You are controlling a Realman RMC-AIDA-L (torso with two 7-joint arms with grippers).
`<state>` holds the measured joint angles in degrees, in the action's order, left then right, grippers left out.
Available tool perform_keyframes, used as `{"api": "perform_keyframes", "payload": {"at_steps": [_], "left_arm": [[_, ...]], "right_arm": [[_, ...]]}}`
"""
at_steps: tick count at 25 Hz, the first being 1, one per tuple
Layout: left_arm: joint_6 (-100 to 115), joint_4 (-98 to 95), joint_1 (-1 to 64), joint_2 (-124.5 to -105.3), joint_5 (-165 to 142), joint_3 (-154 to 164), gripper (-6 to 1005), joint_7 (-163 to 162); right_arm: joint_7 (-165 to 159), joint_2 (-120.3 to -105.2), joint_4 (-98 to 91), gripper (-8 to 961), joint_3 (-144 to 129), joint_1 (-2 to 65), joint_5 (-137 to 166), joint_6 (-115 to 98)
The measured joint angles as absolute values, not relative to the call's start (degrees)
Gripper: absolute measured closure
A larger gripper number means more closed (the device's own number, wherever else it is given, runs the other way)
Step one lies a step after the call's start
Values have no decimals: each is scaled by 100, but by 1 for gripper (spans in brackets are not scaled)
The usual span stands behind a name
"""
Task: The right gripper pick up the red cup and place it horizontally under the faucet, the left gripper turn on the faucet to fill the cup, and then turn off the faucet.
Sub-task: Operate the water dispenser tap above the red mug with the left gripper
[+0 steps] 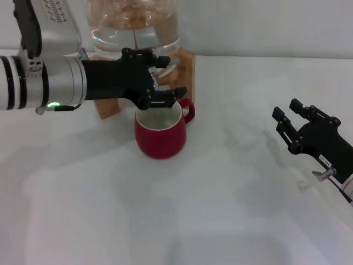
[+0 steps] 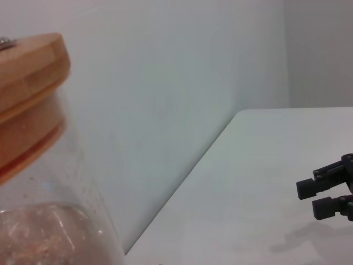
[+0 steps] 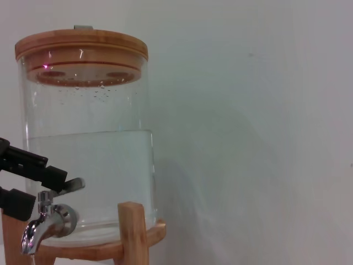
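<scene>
The red cup stands upright on the white table, directly below the faucet of the glass water jar, its handle toward the right. My left gripper reaches in from the left at the faucet, just above the cup's rim. In the right wrist view its fingers stand apart, one on each side of the flat lever. In the head view the left gripper hides most of the faucet. My right gripper is off at the right, open and empty, well clear of the cup.
The jar, partly filled with water, rests on a wooden stand and carries a wooden lid. A white wall rises behind it. The right gripper also shows far off in the left wrist view over the table.
</scene>
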<state>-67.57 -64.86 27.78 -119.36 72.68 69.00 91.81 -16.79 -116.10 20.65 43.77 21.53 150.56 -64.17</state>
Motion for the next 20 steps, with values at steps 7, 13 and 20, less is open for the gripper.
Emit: {"api": "perform_keyframes", "payload": {"at_steps": [7,13,20], "left_arm": [[-6628,-6487,2777,-11936,7279,6969,243,9185],[-6533,-6487,2779,-11936,7280,7023,243,9185],[-6495,-6486,2785,-11935,7278,7041,243,9184]], "right_arm": [[-1678,-11610,2065,535,4377,2153,15056,-6419],[-1678,-11610,2065,535,4377,2153,15056,-6424],[-1678,-11610,2065,535,4378,2153,15056,-6425]]}}
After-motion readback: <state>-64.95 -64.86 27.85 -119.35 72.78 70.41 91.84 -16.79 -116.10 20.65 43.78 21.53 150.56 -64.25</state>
